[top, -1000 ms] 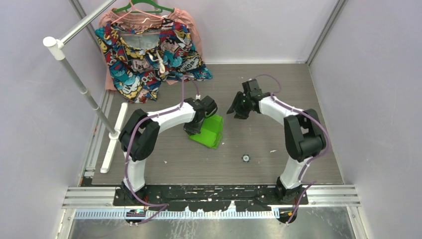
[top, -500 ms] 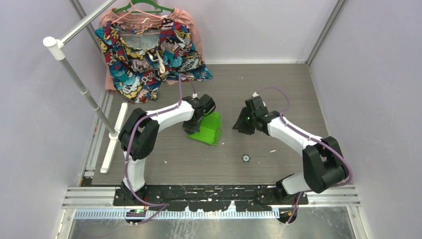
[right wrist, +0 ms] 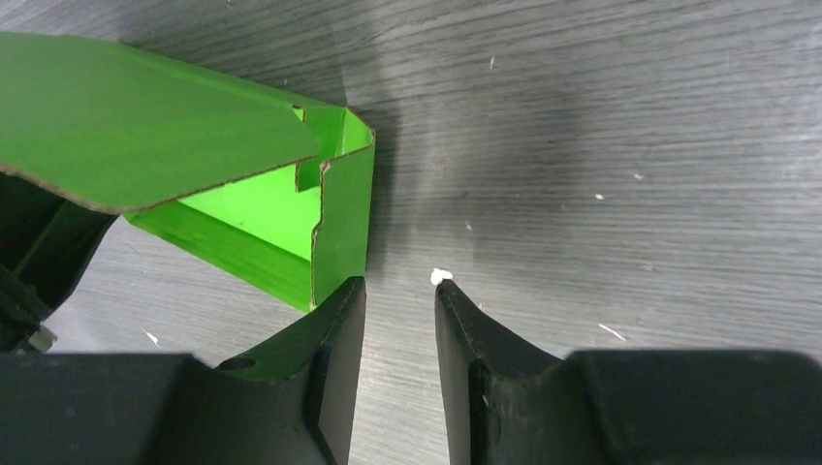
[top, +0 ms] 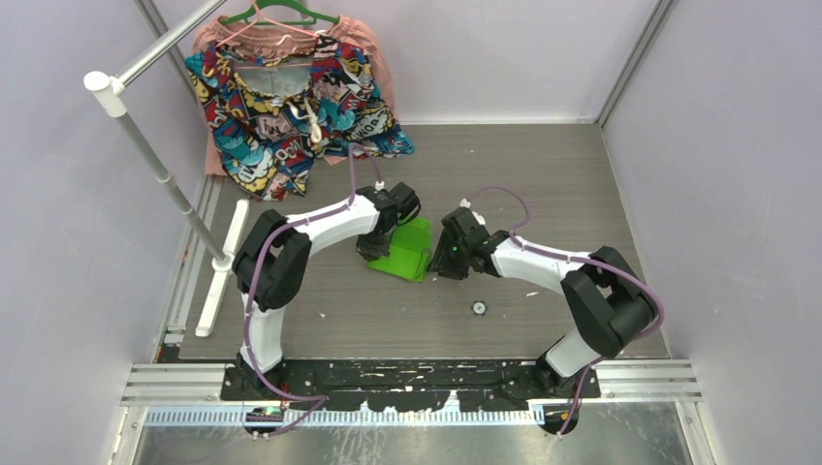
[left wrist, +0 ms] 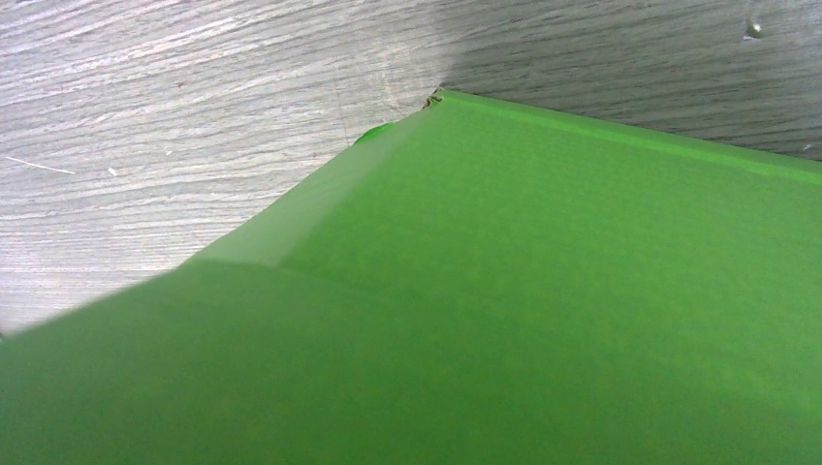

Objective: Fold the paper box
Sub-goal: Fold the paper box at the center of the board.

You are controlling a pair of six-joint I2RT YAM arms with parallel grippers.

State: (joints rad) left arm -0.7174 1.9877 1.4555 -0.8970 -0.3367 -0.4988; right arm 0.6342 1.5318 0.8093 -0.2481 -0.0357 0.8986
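nearest the front edge of the bench (top: 543, 184), a small black round part (top: 478, 308) is seen lying alone. further in, near the middle, the right gripper (right wrist: 399, 286) is held low over the surface with its fingers partly apart and nothing between them; one finger is just beside the corner wall of the paper box (right wrist: 242, 194). the box is judged half formed: side walls are raised and a notched tab stands up, but a broad flap overhangs an open inside, so closing and tucking are left. at its far-left side the left gripper (top: 372, 248) is closed; whether card is pinched cannot be told. a patterned garment (top: 291, 107) hangs at the far-left corner.
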